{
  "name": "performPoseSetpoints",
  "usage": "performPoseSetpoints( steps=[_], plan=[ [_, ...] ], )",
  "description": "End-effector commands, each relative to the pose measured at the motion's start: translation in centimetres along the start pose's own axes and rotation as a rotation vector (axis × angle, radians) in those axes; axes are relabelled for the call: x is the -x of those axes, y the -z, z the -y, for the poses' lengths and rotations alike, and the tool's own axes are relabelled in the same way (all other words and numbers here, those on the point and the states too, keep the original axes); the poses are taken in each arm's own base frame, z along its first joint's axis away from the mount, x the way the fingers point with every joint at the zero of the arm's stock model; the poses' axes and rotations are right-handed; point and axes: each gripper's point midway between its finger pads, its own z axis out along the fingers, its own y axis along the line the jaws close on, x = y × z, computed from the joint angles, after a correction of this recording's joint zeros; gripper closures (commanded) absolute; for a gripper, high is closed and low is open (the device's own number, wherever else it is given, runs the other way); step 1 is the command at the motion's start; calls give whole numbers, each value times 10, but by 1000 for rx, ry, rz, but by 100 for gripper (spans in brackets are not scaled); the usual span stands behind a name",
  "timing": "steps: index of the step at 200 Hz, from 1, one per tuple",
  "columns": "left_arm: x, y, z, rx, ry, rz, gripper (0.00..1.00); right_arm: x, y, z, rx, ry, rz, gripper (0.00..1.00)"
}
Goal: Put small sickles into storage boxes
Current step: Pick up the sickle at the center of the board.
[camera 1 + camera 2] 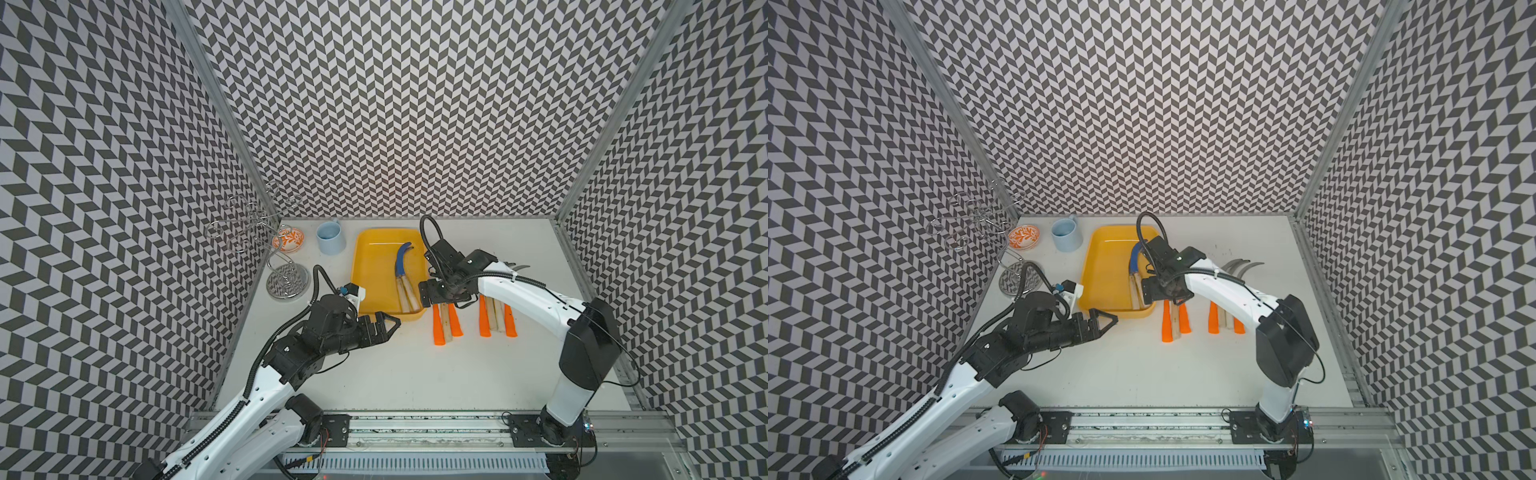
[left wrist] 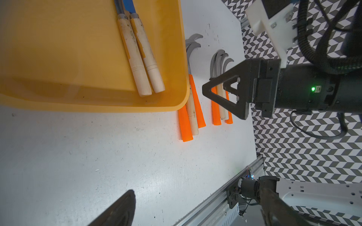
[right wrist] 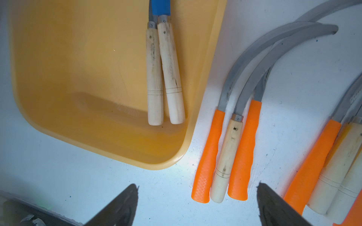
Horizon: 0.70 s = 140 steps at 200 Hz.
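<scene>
Hovering over the tray's [image 1: 362,266] near right corner, the right gripper [image 3: 196,188] spreads wide, empty. Two sickles [image 1: 405,286] lie inside along its right wall. Seven more lie outside, three [image 1: 446,322] just beside that edge and four [image 1: 496,318] farther right. The left gripper [image 1: 388,325], also wide, sits at the near rim, with open table [image 1: 415,374] in front.

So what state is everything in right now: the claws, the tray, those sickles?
Left gripper: open, empty.
Right gripper: open, empty.
Yellow tray: holds two sickles.
Two wooden-handled sickles: lying side by side in the tray.
Three sickles: on the table beside the tray.
Farther sickles: on the table.
Blue mug: upright.
</scene>
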Motion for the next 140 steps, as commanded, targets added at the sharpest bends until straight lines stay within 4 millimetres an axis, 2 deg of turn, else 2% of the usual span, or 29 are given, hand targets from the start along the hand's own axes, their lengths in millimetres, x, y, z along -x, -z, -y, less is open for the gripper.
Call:
performPoseSetpoints(
  steps=[1,58,100,140],
  plan=[
    [-3,1,-1,0,22,25,0,0,9,1,38,-41,63,16],
    [-22,-5,-5,-6,40,2,0,-30,-20,16,25,-58,22,62],
    [-26,-6,-3,-5,31,-6,0,-42,-43,23,1,-53,-10,74],
    [-26,-7,-4,-1,29,-7,0,-49,-62,25,-9,-52,-38,76]
  ],
)
